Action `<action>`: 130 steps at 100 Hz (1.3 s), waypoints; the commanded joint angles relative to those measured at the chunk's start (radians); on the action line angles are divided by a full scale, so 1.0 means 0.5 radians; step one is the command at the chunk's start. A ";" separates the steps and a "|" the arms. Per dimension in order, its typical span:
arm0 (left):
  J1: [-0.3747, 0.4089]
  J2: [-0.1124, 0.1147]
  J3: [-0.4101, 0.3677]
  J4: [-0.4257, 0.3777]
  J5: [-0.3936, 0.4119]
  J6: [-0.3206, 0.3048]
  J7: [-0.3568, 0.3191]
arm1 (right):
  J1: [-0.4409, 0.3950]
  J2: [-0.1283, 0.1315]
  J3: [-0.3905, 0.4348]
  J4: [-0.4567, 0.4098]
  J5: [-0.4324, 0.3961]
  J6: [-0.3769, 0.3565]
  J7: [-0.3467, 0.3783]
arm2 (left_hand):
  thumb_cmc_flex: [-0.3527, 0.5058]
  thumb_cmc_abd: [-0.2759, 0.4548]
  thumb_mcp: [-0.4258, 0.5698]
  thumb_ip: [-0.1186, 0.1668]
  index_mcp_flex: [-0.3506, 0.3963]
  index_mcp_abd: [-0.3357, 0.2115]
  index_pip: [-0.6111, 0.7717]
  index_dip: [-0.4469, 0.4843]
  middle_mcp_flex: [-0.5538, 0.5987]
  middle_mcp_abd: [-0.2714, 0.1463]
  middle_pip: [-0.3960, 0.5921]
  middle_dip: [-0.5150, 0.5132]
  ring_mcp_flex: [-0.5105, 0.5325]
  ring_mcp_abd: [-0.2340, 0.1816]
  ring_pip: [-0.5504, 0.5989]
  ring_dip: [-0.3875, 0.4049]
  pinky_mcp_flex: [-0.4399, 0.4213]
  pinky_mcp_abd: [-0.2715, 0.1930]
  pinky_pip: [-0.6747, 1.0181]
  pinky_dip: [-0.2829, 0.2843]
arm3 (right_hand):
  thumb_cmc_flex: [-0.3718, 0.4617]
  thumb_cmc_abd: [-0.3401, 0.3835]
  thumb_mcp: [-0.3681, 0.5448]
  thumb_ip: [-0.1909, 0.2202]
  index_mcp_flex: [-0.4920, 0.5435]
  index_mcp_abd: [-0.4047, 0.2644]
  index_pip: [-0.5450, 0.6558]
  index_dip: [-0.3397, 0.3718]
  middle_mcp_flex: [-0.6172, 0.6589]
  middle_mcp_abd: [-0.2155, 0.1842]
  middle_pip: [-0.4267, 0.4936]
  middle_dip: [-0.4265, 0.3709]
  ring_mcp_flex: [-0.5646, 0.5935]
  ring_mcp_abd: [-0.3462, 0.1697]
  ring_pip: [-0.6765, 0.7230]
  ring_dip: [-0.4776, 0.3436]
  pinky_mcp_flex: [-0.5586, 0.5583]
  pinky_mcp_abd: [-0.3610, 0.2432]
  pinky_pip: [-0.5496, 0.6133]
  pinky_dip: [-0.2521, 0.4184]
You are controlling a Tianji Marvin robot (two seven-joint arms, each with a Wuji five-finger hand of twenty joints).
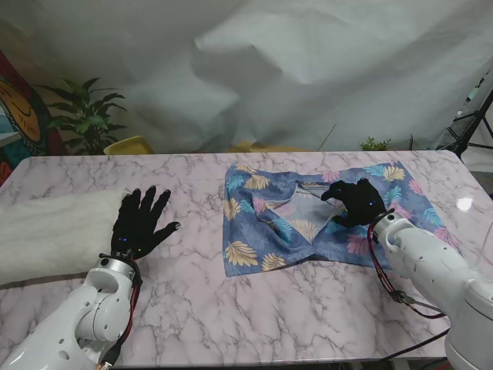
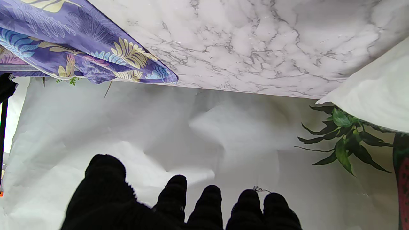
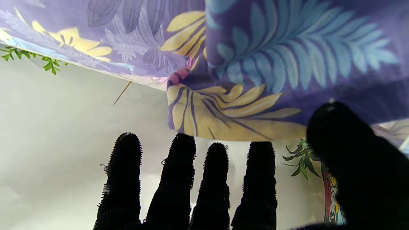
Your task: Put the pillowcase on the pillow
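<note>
You are at the opening step: the right hand (image 1: 356, 203) rests on the pillowcase (image 1: 323, 218), at about 2 o'clock on the tabletop (image 1: 254, 308), its fingers (image 3: 179, 179) partly open and curled, and I cannot tell whether the thumb pinches any cloth. The left hand (image 1: 139, 223) holds nothing, fingers wide, just beside the pillow (image 1: 50, 231) at 9 o'clock. The pillowcase lies mostly flat, blue-purple with yellow and pink leaves, and one flap is folded back so the pale inside shows. The pillow is white and fluffy. Next, I think you must catch one layer at the mouth and lift it open, then bring the pillow to it.
</note>
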State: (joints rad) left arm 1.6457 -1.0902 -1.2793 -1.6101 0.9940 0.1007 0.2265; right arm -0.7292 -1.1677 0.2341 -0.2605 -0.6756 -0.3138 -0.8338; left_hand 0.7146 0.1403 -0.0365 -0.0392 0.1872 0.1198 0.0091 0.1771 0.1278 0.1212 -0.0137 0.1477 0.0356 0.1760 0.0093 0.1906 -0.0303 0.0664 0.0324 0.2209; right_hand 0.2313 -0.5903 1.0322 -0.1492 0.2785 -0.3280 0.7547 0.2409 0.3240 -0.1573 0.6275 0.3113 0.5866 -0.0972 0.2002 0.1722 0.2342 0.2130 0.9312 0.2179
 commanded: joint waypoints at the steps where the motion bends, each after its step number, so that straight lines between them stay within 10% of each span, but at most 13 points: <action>1: 0.001 -0.004 0.003 0.002 0.000 0.002 -0.029 | -0.012 -0.006 -0.010 0.000 0.001 -0.012 0.043 | 0.050 0.005 0.005 0.029 -0.007 0.023 -0.016 0.023 -0.063 0.000 0.004 0.022 -0.036 -0.014 -0.023 0.003 -0.017 -0.050 -0.015 0.020 | 0.084 -0.093 0.102 -0.050 0.065 -0.078 0.052 0.049 0.023 -0.041 -0.024 -0.003 0.054 -0.045 0.020 0.024 0.006 0.085 0.029 0.038; 27: 0.003 -0.003 0.002 -0.001 0.007 0.006 -0.032 | 0.004 -0.002 -0.094 0.001 0.008 0.026 0.122 | 0.056 0.010 0.004 0.029 -0.005 0.021 -0.014 0.024 -0.065 0.015 0.001 0.021 -0.036 -0.014 -0.023 0.006 -0.016 -0.051 -0.013 0.025 | 0.259 -0.145 0.243 -0.016 0.112 -0.096 0.077 0.091 0.060 -0.072 -0.007 0.018 0.064 -0.095 0.035 0.033 0.053 0.079 0.068 0.054; 41: -0.002 -0.003 0.007 0.003 0.007 0.000 -0.028 | 0.004 -0.006 -0.103 0.002 0.010 0.038 0.131 | 0.053 0.029 0.003 0.028 -0.003 0.019 -0.013 0.025 -0.064 0.010 0.000 0.018 -0.034 -0.019 -0.021 0.008 -0.016 -0.052 -0.011 0.029 | 0.353 -0.111 0.316 0.005 0.462 -0.114 0.205 0.144 0.219 -0.113 0.061 0.048 0.178 -0.160 0.097 0.061 0.131 0.040 0.122 0.077; 48: -0.004 -0.003 0.009 0.006 0.009 -0.003 -0.024 | 0.003 -0.010 -0.099 0.002 0.012 0.042 0.131 | 0.051 0.041 0.003 0.028 -0.004 0.018 -0.013 0.025 -0.064 0.006 0.002 0.018 -0.034 -0.022 -0.020 0.011 -0.016 -0.053 -0.008 0.033 | 0.459 -0.130 0.236 -0.298 0.636 -0.248 0.541 -0.147 0.425 -0.138 0.078 0.080 0.255 -0.192 0.138 0.087 0.154 0.033 0.127 0.086; 59: -0.005 -0.003 0.010 0.009 0.014 -0.004 -0.018 | -0.002 -0.017 -0.076 0.003 0.013 0.031 0.113 | 0.054 0.053 0.004 0.028 0.002 0.019 -0.011 0.026 -0.062 -0.005 0.004 0.020 -0.032 -0.033 -0.016 0.017 -0.015 -0.058 -0.003 0.040 | 0.477 -0.014 0.134 -0.312 0.992 -0.323 0.791 -0.254 0.819 -0.156 0.084 0.079 0.413 -0.231 0.197 0.110 0.176 0.041 0.119 0.080; 88: -0.002 -0.006 0.004 0.014 0.016 -0.001 0.007 | 0.001 -0.029 -0.037 0.003 0.029 -0.041 0.159 | 0.060 0.077 0.002 0.027 0.005 0.013 -0.010 0.025 -0.056 -0.027 0.010 0.036 -0.023 -0.044 -0.007 0.032 -0.015 -0.065 0.016 0.067 | 0.663 0.242 0.056 -0.306 0.768 -0.538 0.960 0.352 1.531 -0.034 -0.054 0.047 0.768 -0.218 0.311 0.145 0.381 0.009 0.196 0.091; 111: 0.002 -0.006 -0.001 0.014 0.025 0.001 0.018 | -0.006 -0.033 0.029 0.001 0.014 -0.128 0.054 | 0.069 0.079 0.001 0.027 0.010 0.014 -0.007 0.026 -0.051 -0.021 0.016 0.047 -0.017 -0.055 0.006 0.038 -0.015 -0.071 0.036 0.097 | 0.901 0.361 -0.098 -0.259 0.692 -0.435 1.069 0.480 1.534 0.094 0.527 0.454 1.193 -0.004 0.742 0.659 0.890 -0.125 0.639 0.301; 130: -0.005 -0.003 0.006 0.019 0.028 -0.008 0.009 | 0.010 0.000 0.040 -0.064 -0.083 -0.124 -0.093 | 0.075 0.078 0.001 0.027 0.021 0.012 0.001 0.029 -0.039 -0.027 0.027 0.058 -0.014 -0.066 0.012 0.039 -0.016 -0.080 0.040 0.111 | 0.930 0.393 -0.134 -0.247 0.684 -0.417 1.080 0.525 1.529 0.138 0.706 0.654 1.323 -0.020 0.985 0.930 1.055 -0.205 0.688 0.451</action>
State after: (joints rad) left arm 1.6454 -1.0905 -1.2804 -1.6036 1.0074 0.1000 0.2468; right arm -0.7278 -1.1809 0.2318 -0.2571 -0.6820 -0.3802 -0.8877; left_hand 0.7353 0.1410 -0.0371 -0.0393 0.1880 0.1198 0.0091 0.1774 0.1278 0.1212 -0.0121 0.1617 0.0356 0.1667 0.0094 0.2019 -0.0303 0.0646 0.0362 0.2591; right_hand 0.5975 -0.4845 0.9529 -0.3161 0.5954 -0.4591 1.1483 0.4259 1.1018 -0.1182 0.9272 0.6059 1.2033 -0.0982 0.6200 0.5960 0.7382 0.1332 1.2552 0.4156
